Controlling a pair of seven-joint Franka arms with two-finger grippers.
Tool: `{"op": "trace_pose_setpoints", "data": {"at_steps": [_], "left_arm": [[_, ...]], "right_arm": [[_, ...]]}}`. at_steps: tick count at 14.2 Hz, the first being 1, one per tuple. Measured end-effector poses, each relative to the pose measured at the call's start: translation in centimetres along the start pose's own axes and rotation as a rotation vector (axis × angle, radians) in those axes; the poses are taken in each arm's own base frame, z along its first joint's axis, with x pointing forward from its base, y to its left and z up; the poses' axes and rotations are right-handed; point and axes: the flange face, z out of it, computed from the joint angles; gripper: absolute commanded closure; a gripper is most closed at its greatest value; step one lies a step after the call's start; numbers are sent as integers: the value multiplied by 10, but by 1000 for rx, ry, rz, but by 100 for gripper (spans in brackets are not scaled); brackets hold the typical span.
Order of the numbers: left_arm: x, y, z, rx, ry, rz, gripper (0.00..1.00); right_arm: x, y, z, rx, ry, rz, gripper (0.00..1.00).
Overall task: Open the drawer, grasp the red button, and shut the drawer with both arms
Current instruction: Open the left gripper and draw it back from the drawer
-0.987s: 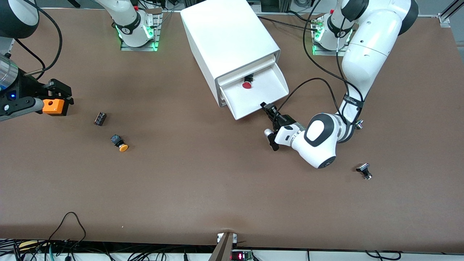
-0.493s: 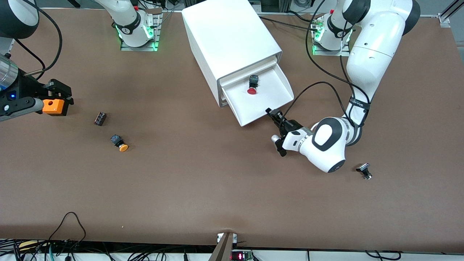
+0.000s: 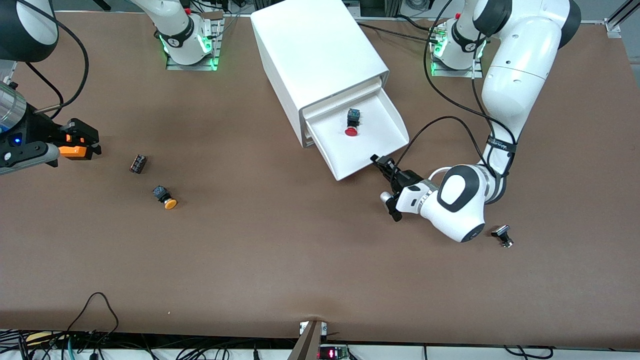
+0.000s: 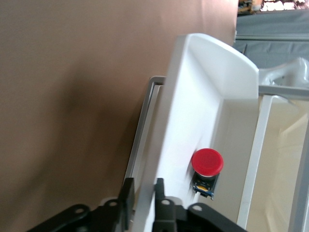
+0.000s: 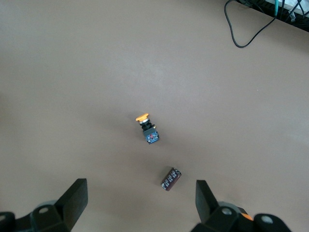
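Note:
The white cabinet (image 3: 315, 50) stands in the middle of the table near the arms' bases. Its top drawer (image 3: 367, 147) is pulled well out. The red-capped button (image 3: 352, 125) lies in the drawer and also shows in the left wrist view (image 4: 207, 162). My left gripper (image 3: 378, 161) is shut on the drawer's front wall (image 4: 181, 121), with one finger on each side of it (image 4: 143, 198). My right gripper (image 3: 82, 137) hovers over the right arm's end of the table. Its fingers are wide open and empty (image 5: 141, 195).
An orange-capped button (image 3: 165, 196) and a dark cylinder (image 3: 138, 163) lie on the table near the right gripper; both show in the right wrist view, the button (image 5: 147, 126) and the cylinder (image 5: 171, 179). An orange part belongs to the right gripper. A small black part (image 3: 502, 235) lies near the left arm's wrist.
My left gripper has drawn the drawer farther out toward the front camera, and the red button came out with it. The right gripper has turned slightly.

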Motion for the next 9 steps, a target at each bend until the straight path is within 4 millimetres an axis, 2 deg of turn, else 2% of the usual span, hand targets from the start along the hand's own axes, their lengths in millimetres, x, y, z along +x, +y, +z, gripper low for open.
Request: {"op": "trace_pose_setpoints", "data": {"at_steps": [2,6,9], "left_arm": [[4,5,-2,11,7,-54,0],[8,21,-25,74,20,-131,0],[7,52,-54,157,-1,-199,0]], "right_arm": [[1,-2,-1,0,2,-3,1],[0,0,-1,0,2,-1,0],[0,0,-1,-1,3,-1,0]]}}
